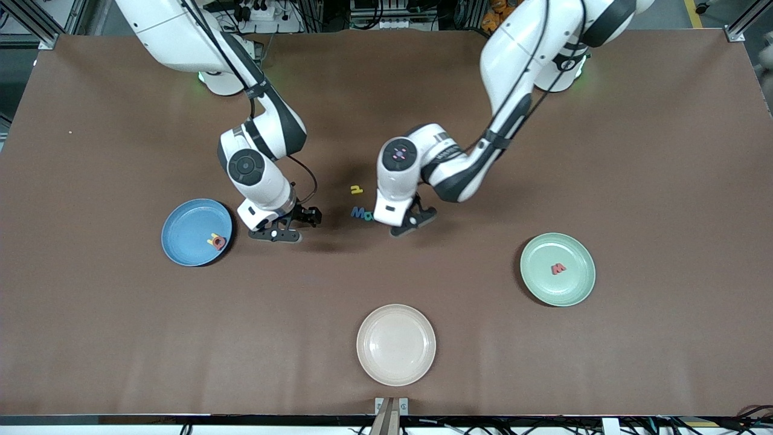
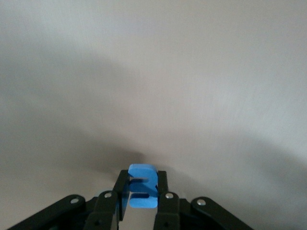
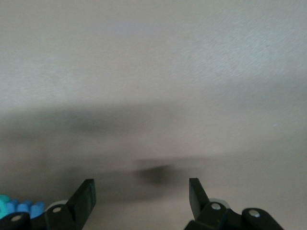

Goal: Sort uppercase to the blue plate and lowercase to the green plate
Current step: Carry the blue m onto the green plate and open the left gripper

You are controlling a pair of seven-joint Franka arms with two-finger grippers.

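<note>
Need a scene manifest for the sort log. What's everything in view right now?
blue plate: 1, medium blue, toward the right arm's end of the table
letters on blue plate: 2, yellow and red, touching, by its rim
green plate: 1, pale mint, toward the left arm's end
letter on green plate: 1, red, near its centre
cream plate: 1, cream, nearest the front camera, nothing on it
yellow letter: 1, yellow, on the table mid-table
loose letter pair: 2, blue and teal, just nearer the camera than the yellow one
table: 1, brown
held letter: 1, light blue, in the left pincer
left pincer: shut on the held letter, beside the loose pair
right pincer: open, empty, beside the blue plate
</note>
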